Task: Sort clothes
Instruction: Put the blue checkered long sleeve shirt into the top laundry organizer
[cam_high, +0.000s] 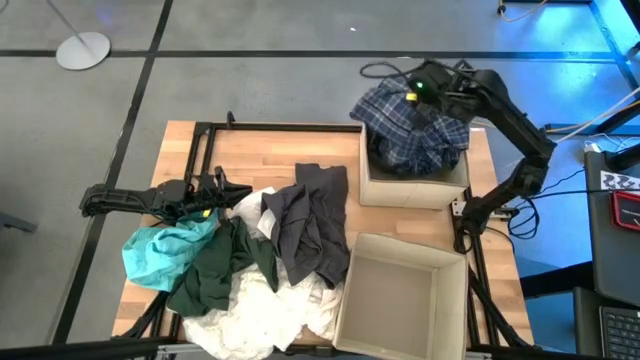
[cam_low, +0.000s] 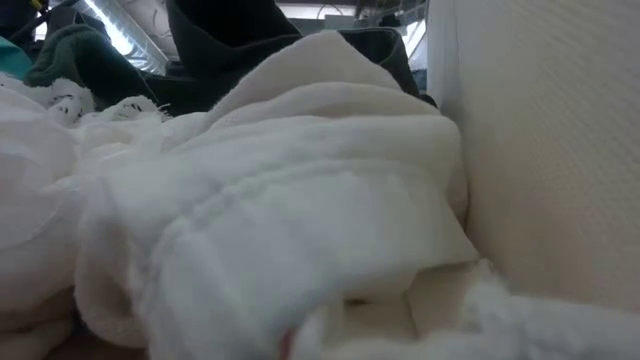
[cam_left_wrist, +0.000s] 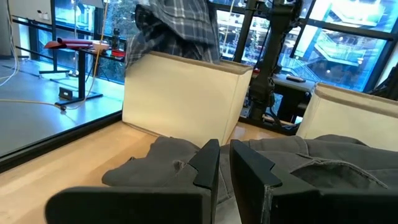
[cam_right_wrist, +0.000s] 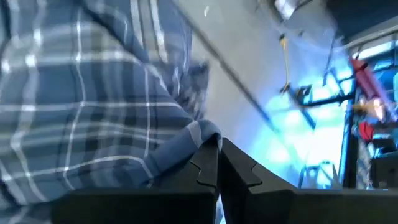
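The blue-and-white plaid garment (cam_high: 410, 125) hangs over the far cardboard box (cam_high: 372, 185), its lower part bunched inside the box. My right gripper (cam_high: 418, 88) is shut on it at its top. The plaid also shows in the left wrist view (cam_left_wrist: 177, 28). My left gripper (cam_high: 222, 190) is shut and empty, low over the table's left side beside the pile. The pile holds a teal garment (cam_high: 160, 250), a dark green one (cam_high: 215, 275), a dark grey one (cam_high: 315, 225) and white ones (cam_high: 255, 315). My right gripper pinches a bunched fold of the plaid garment's upper edge (cam_right_wrist: 198, 135) between its two fingers. The rest of the cloth (cam_right_wrist: 81, 106) hangs below the fingers, and its lower part lies in the far box.
A second, empty cardboard box (cam_high: 400, 295) stands at the near right beside the pile. White cloth (cam_low: 260, 220) fills the low view, pressed against that box's wall (cam_low: 550, 150). A black metal frame (cam_high: 200, 135) edges the wooden table. Bare wood (cam_high: 265, 150) lies at the far left.
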